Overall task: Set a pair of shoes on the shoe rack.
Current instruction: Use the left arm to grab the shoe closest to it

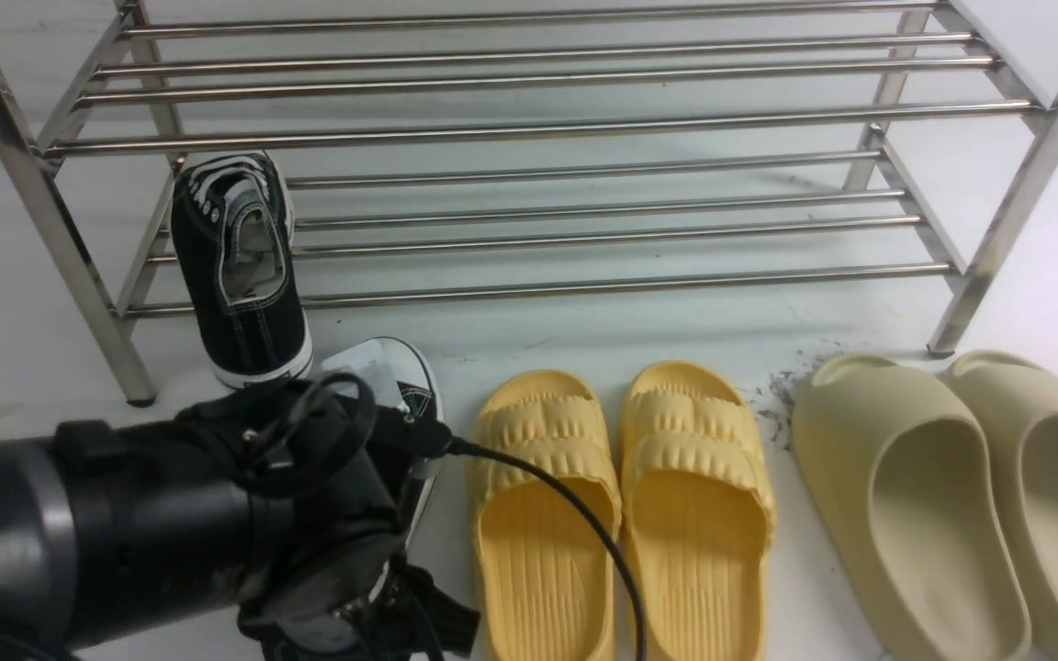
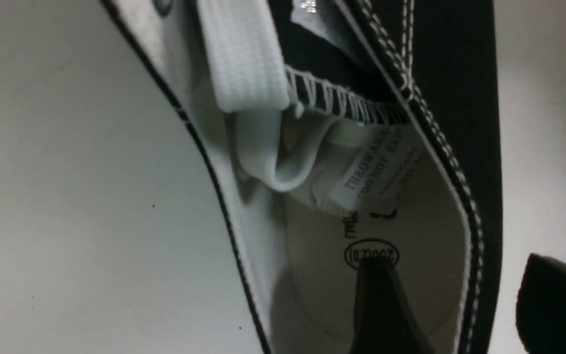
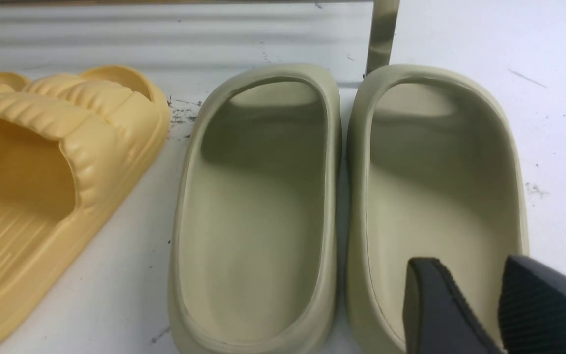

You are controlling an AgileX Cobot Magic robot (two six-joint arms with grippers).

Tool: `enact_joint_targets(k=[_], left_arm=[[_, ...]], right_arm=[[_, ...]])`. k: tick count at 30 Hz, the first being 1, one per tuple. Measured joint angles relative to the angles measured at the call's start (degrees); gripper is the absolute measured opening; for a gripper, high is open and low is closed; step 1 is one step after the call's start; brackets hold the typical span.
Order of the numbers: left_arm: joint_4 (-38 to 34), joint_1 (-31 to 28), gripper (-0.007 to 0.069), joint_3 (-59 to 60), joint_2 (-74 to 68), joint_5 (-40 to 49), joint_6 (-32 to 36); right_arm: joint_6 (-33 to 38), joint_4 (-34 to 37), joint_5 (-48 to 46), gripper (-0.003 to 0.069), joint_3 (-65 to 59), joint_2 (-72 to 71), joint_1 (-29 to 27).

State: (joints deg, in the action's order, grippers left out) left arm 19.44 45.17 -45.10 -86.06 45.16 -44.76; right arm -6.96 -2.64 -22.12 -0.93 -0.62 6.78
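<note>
Only the left wrist view shows the left gripper. Its jaws are spread and straddle the side wall of the second sneaker, one finger inside the opening over the insole, the other outside by the black canvas. No clear squeeze on the wall.

In the front view the left arm hides that grip. Only the sneaker's white toe pokes out past the arm, on the worktop just in front of the rack.

The right gripper shows only in its own wrist view. Its jaws are slightly parted, holding nothing, above the right-hand beige slide.

Inside the second sneaker are a tucked-in white lace, a small sachet printed "DO NOT EAT", and an oval stamp on the insole.

The first sneaker sits on the rack's lower shelf at the left end, toe toward the back, heel overhanging the front rod.

The yellow slides lie side by side mid-worktop, just right of the second sneaker. The beige slides are further right, close against each other. Dark specks lie between the two pairs.

The rack leg stands just behind the beige pair. A black cable from the left arm crosses over the left yellow slide.
</note>
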Motion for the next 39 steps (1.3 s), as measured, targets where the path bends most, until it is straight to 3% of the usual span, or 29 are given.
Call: enact_joint_targets(k=[3, 16, 31, 39], left_arm=[[-0.12, 0.00, 0.0335, 0.00, -0.85, -1.09, 0.00], [-2.69, 0.00, -0.0013, -0.18, -2.44, -3.80, -1.49], [-6.76, 0.26, -0.0013, -0.85, 12.93, 2.98, -0.67], [-14.01, 0.31, -0.0013, -8.15, 12.71, 9.36, 7.64]], right_arm=[[0.00, 0.00, 0.00, 0.0239, 0.00, 0.00, 0.00], [0.00, 0.00, 0.00, 0.0246, 0.00, 0.00, 0.00], [0.00, 0.00, 0.00, 0.0246, 0.00, 0.00, 0.00], [0.00, 0.00, 0.00, 0.0246, 0.00, 0.00, 0.00]])
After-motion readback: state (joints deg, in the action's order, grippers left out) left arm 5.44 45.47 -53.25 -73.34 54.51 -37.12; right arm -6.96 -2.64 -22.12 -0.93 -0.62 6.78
